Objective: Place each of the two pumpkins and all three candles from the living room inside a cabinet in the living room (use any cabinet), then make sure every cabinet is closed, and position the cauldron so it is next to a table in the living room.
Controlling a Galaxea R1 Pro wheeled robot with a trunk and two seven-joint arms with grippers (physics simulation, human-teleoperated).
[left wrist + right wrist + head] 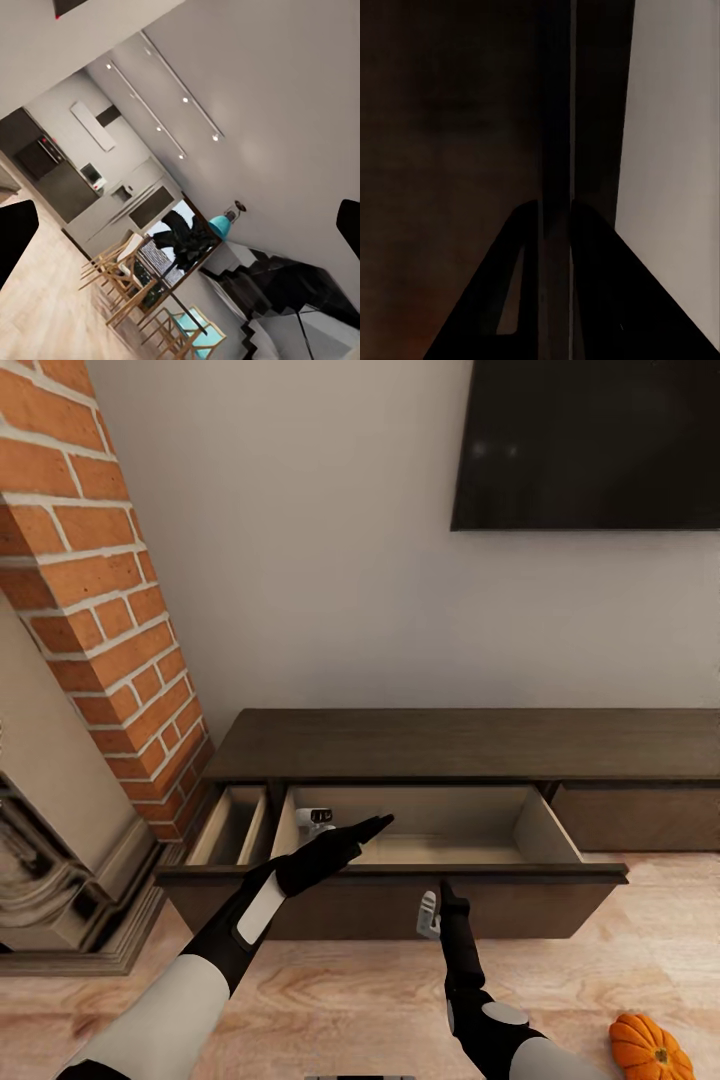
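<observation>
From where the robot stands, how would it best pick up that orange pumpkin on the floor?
Probably from above with the right tool. The pumpkin sits upright on the wood floor beside the right arm, its rounded ribbed body clear all round. Close the fingers across its widest part, straddling the top; the stem itself is too small to judge.

One pumpkin (650, 1048), one cabinet (470, 745), one black screen (590, 445), two arms.

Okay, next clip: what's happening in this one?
A two-armed robot faces a low dark cabinet whose wide drawer stands pulled open, beige inside. The left end effector reaches over the drawer's front edge; the right end effector is shut and sits against the drawer front. One pumpkin lies on the floor to the robot's right, not yet put away.
</observation>
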